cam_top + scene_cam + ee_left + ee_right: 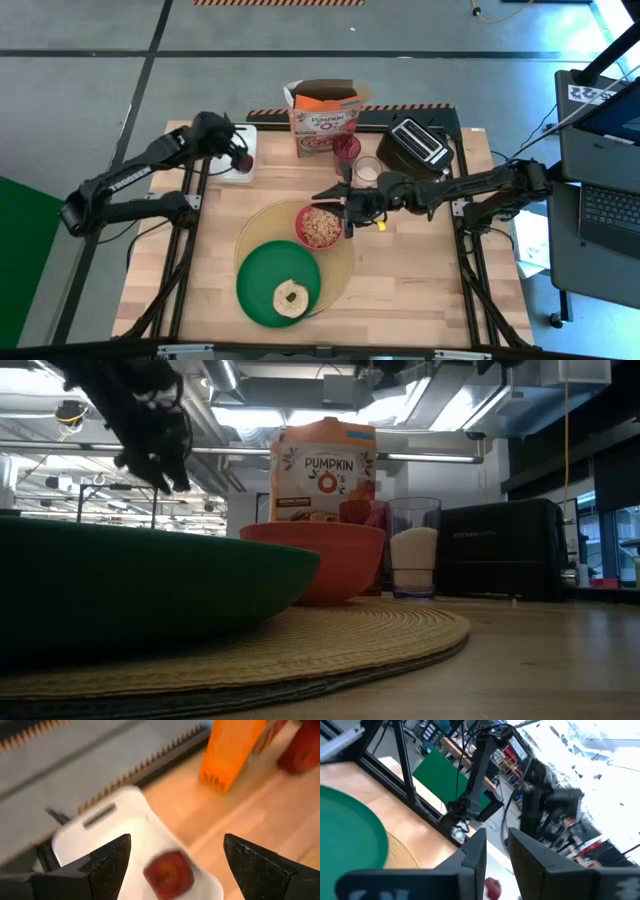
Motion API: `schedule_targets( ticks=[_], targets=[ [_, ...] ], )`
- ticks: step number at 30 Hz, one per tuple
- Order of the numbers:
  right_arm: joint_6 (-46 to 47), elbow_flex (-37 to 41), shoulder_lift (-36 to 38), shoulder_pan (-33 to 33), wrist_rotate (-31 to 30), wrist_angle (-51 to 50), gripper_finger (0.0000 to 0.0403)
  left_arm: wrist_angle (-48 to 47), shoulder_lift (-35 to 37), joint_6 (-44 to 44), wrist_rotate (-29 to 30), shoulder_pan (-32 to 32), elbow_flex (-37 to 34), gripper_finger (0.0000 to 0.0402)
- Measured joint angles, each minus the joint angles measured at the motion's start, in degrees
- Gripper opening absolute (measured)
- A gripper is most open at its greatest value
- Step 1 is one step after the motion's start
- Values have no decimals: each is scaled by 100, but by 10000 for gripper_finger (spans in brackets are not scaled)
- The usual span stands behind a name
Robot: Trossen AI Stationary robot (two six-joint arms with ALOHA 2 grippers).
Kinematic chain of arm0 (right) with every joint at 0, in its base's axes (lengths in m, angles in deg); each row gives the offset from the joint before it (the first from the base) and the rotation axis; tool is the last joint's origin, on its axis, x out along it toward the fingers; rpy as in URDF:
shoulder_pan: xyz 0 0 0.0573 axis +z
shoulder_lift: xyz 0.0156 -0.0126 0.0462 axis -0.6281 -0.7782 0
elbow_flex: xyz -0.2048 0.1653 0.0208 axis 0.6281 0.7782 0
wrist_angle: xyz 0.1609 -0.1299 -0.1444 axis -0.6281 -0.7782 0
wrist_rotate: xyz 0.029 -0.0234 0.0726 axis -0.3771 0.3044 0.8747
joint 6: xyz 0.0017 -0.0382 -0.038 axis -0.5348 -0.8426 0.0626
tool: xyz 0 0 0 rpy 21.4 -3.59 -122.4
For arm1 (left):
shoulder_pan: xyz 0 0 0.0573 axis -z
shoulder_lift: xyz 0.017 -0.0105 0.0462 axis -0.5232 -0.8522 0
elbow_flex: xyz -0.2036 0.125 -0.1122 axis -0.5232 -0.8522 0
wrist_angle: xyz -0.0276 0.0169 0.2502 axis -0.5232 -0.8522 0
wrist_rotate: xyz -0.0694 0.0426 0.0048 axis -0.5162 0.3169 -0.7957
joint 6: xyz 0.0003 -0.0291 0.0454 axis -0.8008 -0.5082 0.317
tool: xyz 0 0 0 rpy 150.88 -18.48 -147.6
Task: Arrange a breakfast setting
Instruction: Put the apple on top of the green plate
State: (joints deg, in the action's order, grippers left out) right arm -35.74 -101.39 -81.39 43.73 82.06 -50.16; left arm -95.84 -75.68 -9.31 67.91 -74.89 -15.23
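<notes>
The fetching of the small dark-red fruit (168,874) is judged to be the step in hand. The left gripper (175,862) is held with its fingers spread wide directly above the fruit, which lies between them on the white cutting board (115,827), untouched. A straight descent and a closing around the fruit are called for next. The right gripper (350,207) is held just beside the red bowl (318,226), its fingers nearly together; nothing is gripped.
</notes>
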Motion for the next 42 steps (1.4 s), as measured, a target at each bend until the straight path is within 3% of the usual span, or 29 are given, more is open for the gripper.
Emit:
schedule_targets(
  ticks=[7,14,21,42],
  targets=[
    [-626,3,115,-2,-262,-77,83,-255,-841,-401,-712,-139,-2,314],
    [-1143,-4,381,-7,-391,45,83,-550,-1355,-913,-162,-141,-2,314],
    [-1594,-4,574,-46,-441,79,83,-439,-1681,-1057,-26,-139,-2,314],
    [-1003,0,614,-450,-185,-249,83,-124,-2380,-1064,-23,-273,-9,314]
  ],
)
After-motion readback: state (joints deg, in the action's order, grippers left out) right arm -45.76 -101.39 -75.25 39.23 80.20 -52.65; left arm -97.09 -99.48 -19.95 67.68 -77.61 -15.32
